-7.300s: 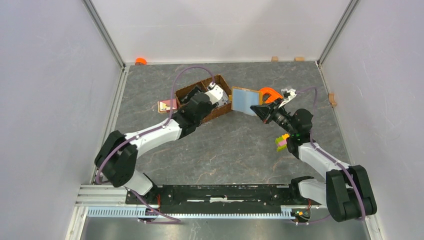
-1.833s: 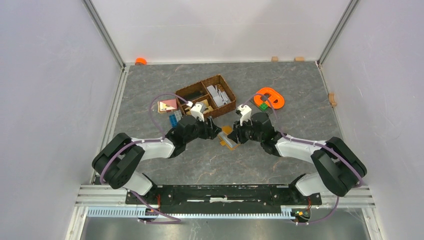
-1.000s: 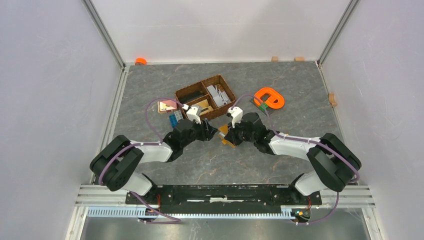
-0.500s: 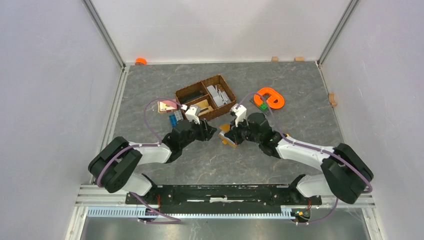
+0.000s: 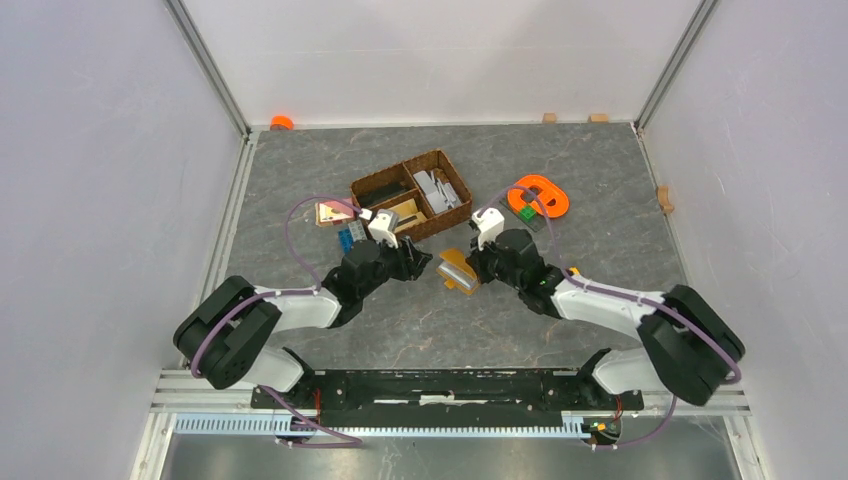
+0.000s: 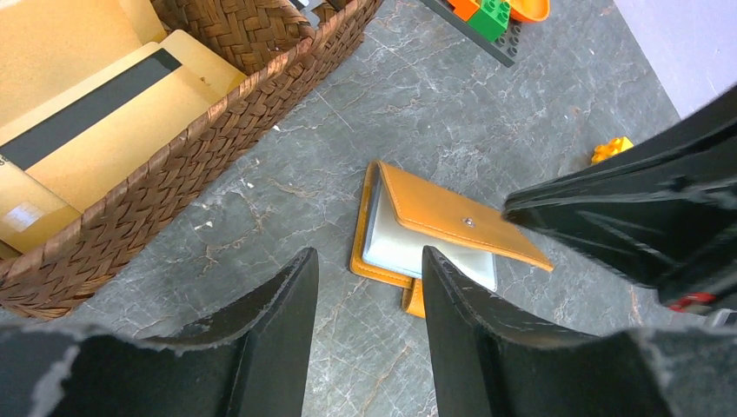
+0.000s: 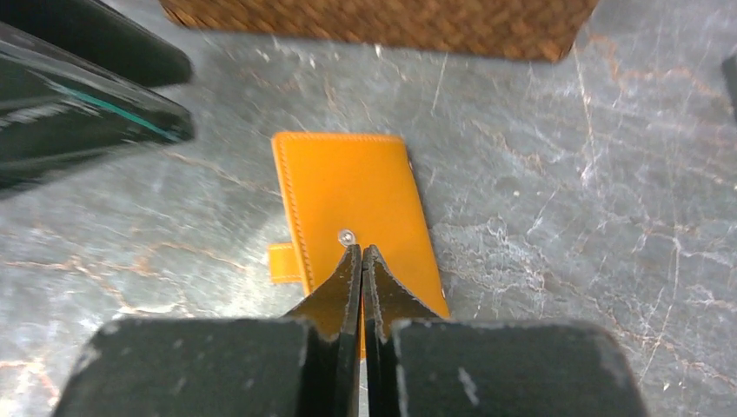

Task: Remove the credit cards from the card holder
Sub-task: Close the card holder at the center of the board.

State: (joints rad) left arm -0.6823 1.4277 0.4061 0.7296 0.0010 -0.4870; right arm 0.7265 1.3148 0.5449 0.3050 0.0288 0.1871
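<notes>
Card holder [image 6: 434,228] lies on the table [image 5: 400,325], just in front of the wicker basket [image 6: 217,122] and between both grippers. It is mustard-orange with a snap stud on the cover and a small tab at one side. The cover stands partly raised, with a pale blue panel visible beneath. Right gripper [image 7: 361,252] reaches in low, jaws pressed together, tips against the cover by the stud. Left gripper [image 6: 369,261] angles down toward the holder, jaws moderately apart and empty.

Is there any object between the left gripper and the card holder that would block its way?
No, nothing visible. The open left gripper faces the card holder across bare table; the wicker basket stands off to one side. The shut right gripper is at the holder's cover from the far side.
</notes>
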